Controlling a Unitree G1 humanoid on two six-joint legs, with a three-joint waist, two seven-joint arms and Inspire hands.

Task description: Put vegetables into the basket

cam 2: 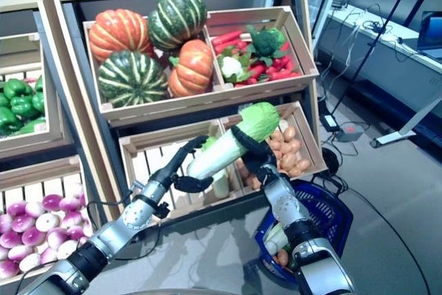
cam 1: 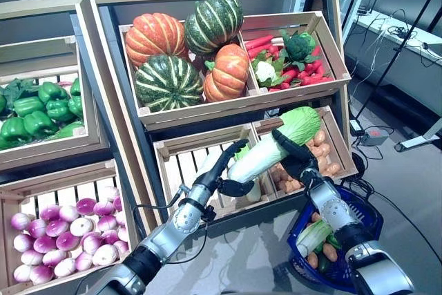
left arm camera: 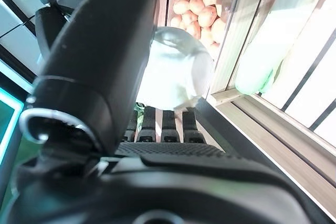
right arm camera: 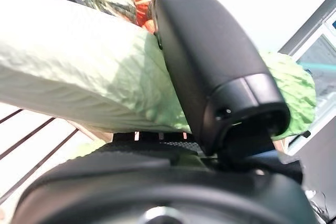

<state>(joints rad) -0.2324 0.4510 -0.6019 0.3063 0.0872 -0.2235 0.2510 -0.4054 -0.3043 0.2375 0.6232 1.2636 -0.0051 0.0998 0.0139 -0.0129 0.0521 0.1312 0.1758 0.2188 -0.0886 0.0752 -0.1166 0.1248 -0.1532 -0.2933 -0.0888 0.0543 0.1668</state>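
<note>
A long napa cabbage [cam 1: 276, 144] with a white stalk and green leafy top hangs slanted in front of the lower crates. My right hand [cam 1: 298, 160] is shut on its middle, the thumb [right arm camera: 210, 61] lying over it. My left hand [cam 1: 222, 170] is open at the white stalk end [left arm camera: 173, 72], fingers straight above it and thumb below. The blue basket [cam 1: 371, 217] stands on the floor under my right arm and holds a pale leafy vegetable [cam 1: 312, 236] and some potatoes and green vegetables. A second pale cabbage [cam 1: 254, 190] stands in the slatted crate [cam 1: 181, 164] behind.
The shelf holds a crate of pumpkins [cam 1: 186, 53], one of red peppers and broccoli [cam 1: 290, 60], and potatoes [cam 1: 324, 153] at lower right. Green peppers [cam 1: 38, 112] and purple-white turnips [cam 1: 65, 229] fill the left crates. A stand leg [cam 1: 421, 141] and a desk are at far right.
</note>
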